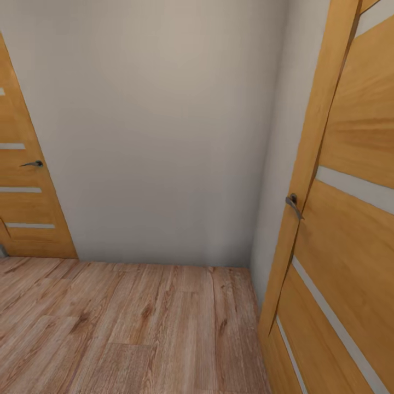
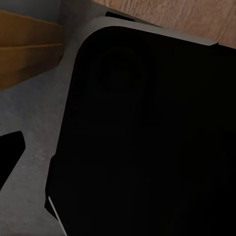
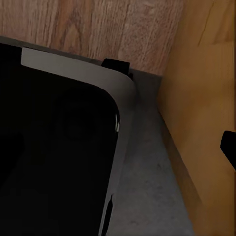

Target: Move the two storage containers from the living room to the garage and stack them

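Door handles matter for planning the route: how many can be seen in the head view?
2. One door handle is on the wooden door at the left edge; the other is on the closed door at the right.

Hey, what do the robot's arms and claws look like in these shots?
Little of them shows. Each wrist view catches one fingertip: the left fingertip and right fingertip are plain matte black and angular, with no markings or cables visible. The big black body with rounded corners and a grey rim looks like the robot's base, not an arm.
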Robot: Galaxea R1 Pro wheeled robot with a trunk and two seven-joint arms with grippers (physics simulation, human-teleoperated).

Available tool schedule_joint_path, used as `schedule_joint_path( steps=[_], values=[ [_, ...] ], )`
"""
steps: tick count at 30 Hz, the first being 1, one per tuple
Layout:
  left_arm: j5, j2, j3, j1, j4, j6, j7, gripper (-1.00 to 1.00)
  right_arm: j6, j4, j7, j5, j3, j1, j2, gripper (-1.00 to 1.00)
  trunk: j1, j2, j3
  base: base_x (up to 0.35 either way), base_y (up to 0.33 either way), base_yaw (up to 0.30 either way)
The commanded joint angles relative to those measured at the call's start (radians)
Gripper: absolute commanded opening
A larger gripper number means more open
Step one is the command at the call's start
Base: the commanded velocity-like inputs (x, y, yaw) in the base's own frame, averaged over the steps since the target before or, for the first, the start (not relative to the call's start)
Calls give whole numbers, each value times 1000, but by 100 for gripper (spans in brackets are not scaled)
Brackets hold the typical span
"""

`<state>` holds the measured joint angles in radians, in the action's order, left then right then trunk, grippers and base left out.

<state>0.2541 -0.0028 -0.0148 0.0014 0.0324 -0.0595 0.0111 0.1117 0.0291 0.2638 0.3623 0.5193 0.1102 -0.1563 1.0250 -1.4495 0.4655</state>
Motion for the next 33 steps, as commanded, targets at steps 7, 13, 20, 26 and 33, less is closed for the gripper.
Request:
schedule_joint_path(
  steps=[7, 13, 20, 26, 33],
  values=[
    [4, 0, -1, 1, 1, -2, 1, 100, 2, 3, 5, 9, 10, 1, 3, 100, 0, -1, 1, 0, 0, 1],
    [4, 0, -2, 0, 1, -2, 1, 100, 0, 3, 1, 9, 10, 1, 4, 100, 0, -1, 1, 0, 0, 0],
    [3, 0, 1, 0, 0, -2, 0, 100, 0, 3, -32, 9, 10, 0, 6, 100, 0, -1, 1, 34, 0, 0],
    [2, 1, 6, 0, 0, 0, -6, 100, 0, 3, -35, 9, 10, 1, 5, 100, 0, -1, 1, 285, 0, 0],
    [2, 1, 7, 1, 0, 0, -6, 100, 0, 3, -37, 9, 10, 1, 5, 100, 0, -1, 1, 319, 0, 0]
  ],
)
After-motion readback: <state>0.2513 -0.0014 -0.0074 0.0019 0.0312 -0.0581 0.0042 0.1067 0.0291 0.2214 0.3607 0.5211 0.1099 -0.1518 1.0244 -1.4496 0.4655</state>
